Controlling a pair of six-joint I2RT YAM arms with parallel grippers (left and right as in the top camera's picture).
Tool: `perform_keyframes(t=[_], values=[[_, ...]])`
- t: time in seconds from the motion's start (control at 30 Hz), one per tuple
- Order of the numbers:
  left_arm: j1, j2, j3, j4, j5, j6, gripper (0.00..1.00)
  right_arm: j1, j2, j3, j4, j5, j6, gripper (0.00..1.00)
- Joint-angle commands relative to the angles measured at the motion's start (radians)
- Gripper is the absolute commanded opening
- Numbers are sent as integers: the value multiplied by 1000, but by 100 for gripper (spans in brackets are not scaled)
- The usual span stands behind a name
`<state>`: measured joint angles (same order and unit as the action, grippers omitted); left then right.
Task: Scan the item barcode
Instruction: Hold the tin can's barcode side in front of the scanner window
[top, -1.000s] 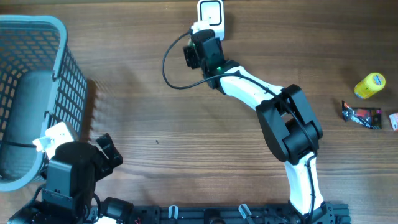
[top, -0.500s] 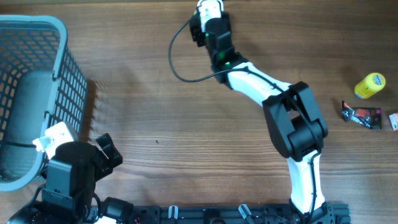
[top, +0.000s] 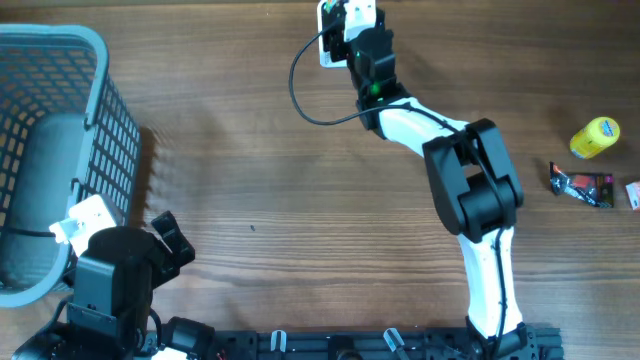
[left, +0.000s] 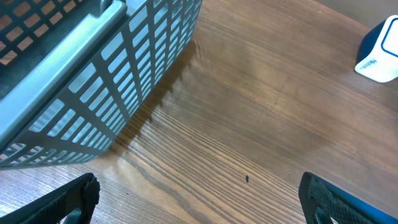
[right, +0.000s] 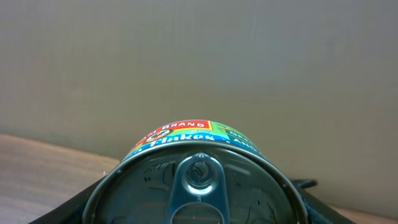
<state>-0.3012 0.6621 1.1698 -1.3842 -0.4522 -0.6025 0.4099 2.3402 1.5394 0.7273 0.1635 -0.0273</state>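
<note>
Can clamped in right claw, lower half cut off; left claw apart, tips barely visible

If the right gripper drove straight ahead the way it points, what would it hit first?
Probably the plain wall; only the can, held in the right gripper, sits in front of it. Distance is unclear.
</note>
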Motion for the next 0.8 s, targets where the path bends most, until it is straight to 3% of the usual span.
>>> perform_keyframes(t=[0.0,0.77], values=[[-3,2,-8,3,-33,19,100,3,40,5,79,-20,12,61],[-3,2,-8,3,-40,19,100,3,190,163,136,-42,29,58]])
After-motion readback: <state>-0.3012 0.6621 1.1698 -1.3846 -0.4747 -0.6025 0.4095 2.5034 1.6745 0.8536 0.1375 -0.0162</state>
